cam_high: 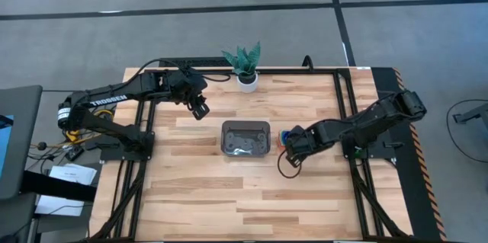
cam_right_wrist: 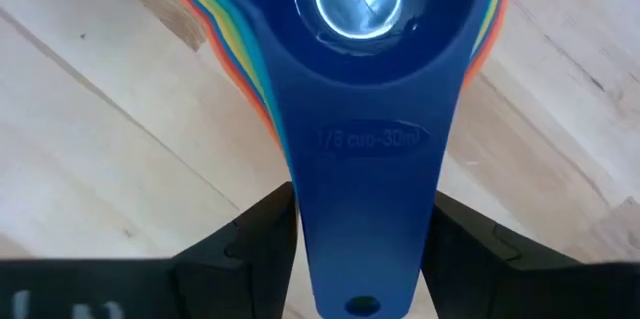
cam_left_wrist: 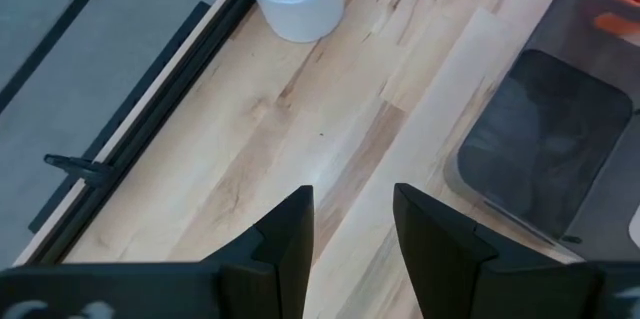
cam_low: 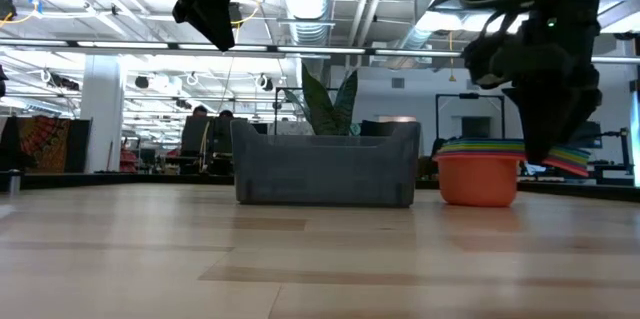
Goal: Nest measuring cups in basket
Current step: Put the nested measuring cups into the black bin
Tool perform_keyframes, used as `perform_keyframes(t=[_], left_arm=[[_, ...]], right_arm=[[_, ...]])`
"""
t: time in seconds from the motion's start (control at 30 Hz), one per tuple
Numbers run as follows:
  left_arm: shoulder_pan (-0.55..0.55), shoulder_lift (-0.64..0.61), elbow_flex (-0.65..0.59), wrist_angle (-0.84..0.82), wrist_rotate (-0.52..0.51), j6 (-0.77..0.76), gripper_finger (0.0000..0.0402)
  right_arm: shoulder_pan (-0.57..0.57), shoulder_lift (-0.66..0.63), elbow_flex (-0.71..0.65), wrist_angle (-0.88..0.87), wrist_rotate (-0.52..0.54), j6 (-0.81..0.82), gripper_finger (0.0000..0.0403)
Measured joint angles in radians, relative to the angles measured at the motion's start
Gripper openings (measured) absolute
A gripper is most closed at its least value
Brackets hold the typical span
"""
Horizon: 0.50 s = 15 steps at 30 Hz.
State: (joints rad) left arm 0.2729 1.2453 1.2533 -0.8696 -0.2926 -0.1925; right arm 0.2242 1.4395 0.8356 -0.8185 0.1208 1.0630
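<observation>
The measuring cups [cam_right_wrist: 350, 19] are nested in one stack, the dark blue one on top. The orange bottom cup [cam_low: 480, 181] rests on the table just right of the basket [cam_high: 245, 138], a dark grey tray. My right gripper [cam_right_wrist: 360, 209] points down over the stacked handles [cam_low: 560, 154], with one finger on each side of the dark blue handle [cam_right_wrist: 365, 159]. My left gripper [cam_left_wrist: 352, 221] hangs open above the table, far left of the basket and near the plant, with nothing between its fingers. My right gripper comes from above, and its fingers [cam_right_wrist: 255, 234] lie across the dark blue handle, close to its two side edges [cam_right_wrist: 300, 189]. I cannot tell whether they touch it. The stack stands upright on the table.
A white-potted plant [cam_high: 245, 64] stands at the far edge behind the basket. Black frame rails [cam_high: 341, 106] run along the table's left, right and far sides. Bare wood lies in front of the basket toward the near edge.
</observation>
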Motion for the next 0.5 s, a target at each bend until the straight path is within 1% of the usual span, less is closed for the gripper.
perform_keyframes(t=[0.13, 0.37, 0.5], left_arm=[[0.000, 0.000, 0.000, 0.000, 0.000, 0.000, 0.0130], [0.000, 0.000, 0.000, -0.001, 0.000, 0.012, 0.0130], [0.000, 0.000, 0.000, -0.001, 0.000, 0.013, 0.0130]], right_arm=[[-0.017, 0.000, 0.000, 0.004, -0.019, -0.033, 0.0204], [-0.032, 0.000, 0.000, 0.004, -0.040, -0.055, 0.0158], [-0.031, 0.000, 0.000, 0.004, -0.040, -0.055, 0.0154]])
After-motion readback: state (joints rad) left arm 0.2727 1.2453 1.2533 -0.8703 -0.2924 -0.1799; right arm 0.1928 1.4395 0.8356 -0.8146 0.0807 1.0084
